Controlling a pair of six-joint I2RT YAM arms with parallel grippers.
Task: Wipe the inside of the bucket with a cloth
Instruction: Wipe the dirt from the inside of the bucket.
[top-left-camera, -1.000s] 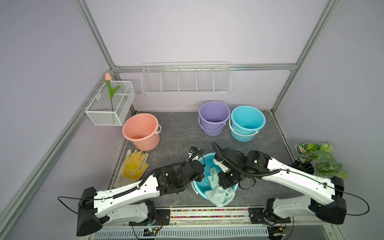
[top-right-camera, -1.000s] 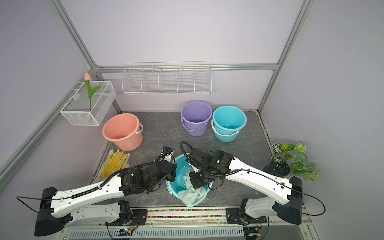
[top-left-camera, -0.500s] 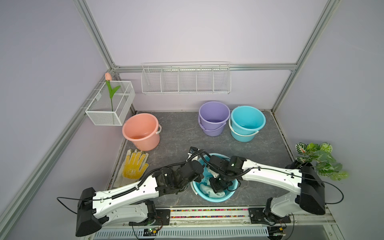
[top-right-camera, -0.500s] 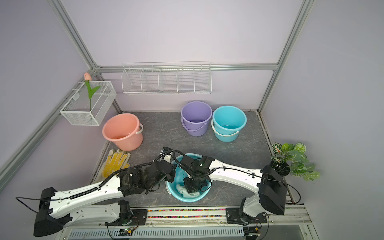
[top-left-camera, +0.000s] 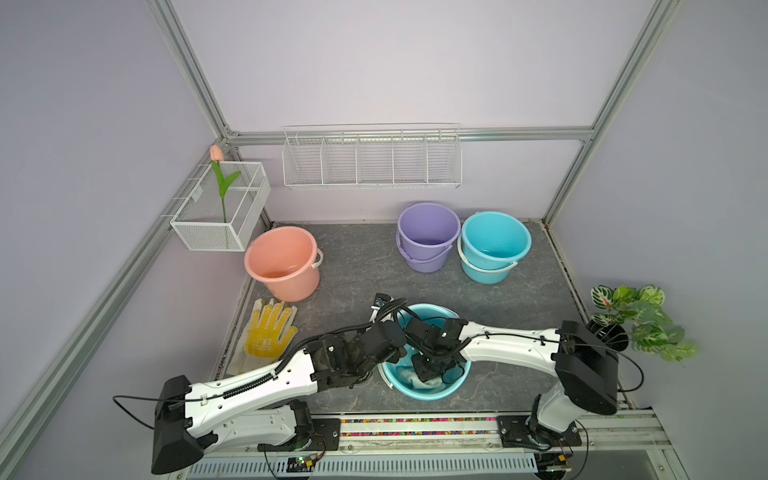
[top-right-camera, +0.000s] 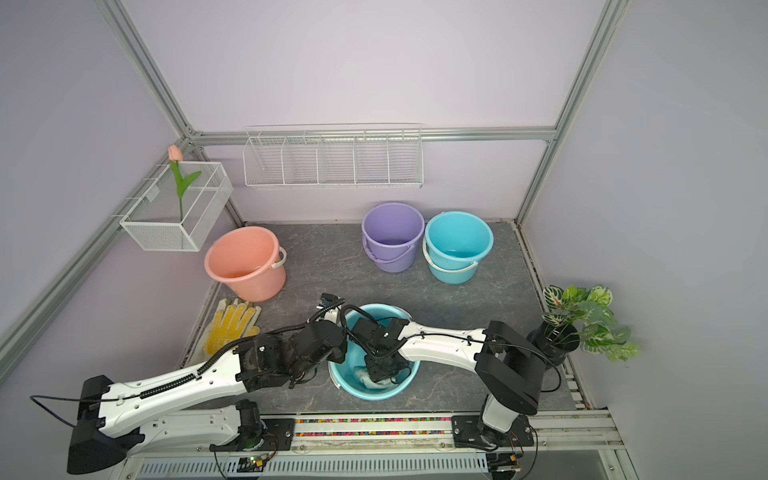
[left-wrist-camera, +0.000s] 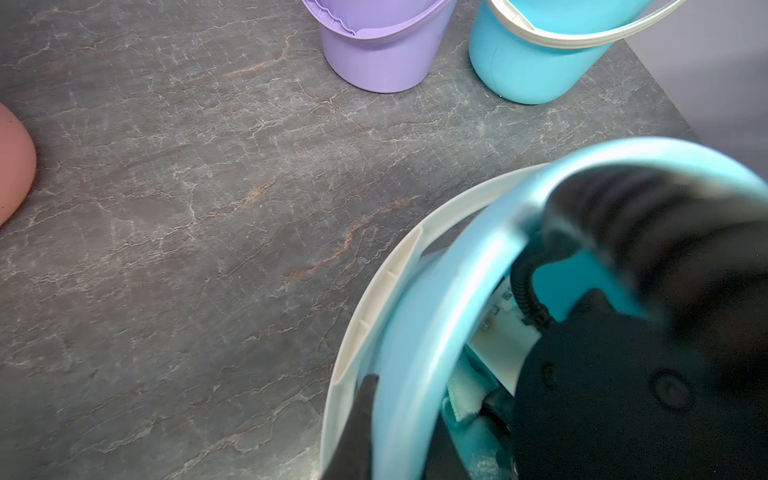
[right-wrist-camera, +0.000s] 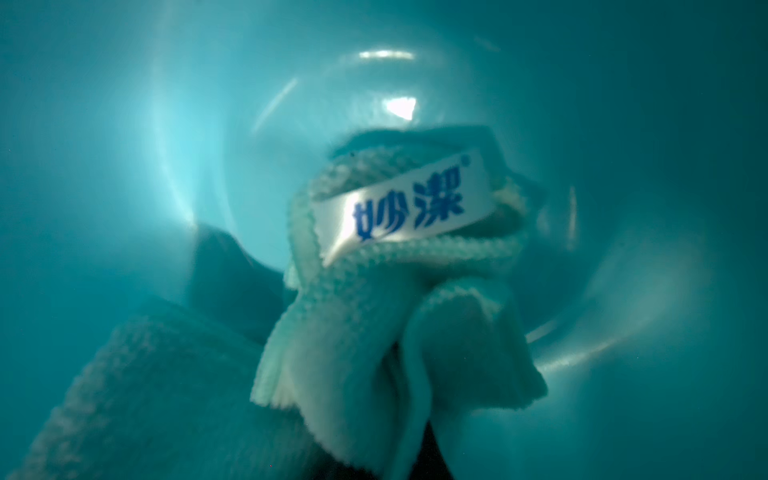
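Right wrist view: cloth (right-wrist-camera: 353, 332) pinched tight in closed right hand (top-left-camera: 430, 370) (deep inside bucket (right-wrist-camera: 124, 124))

label (right-wrist-camera: 401, 210): white tag on cloth (right-wrist-camera: 361, 332), blue chars "妙潔" + small ®
glove (top-left-camera: 270, 328): print, lower left of top view, unreadable

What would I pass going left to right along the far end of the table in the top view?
In a top view: pink bucket → purple bucket → far turquoise bucket.
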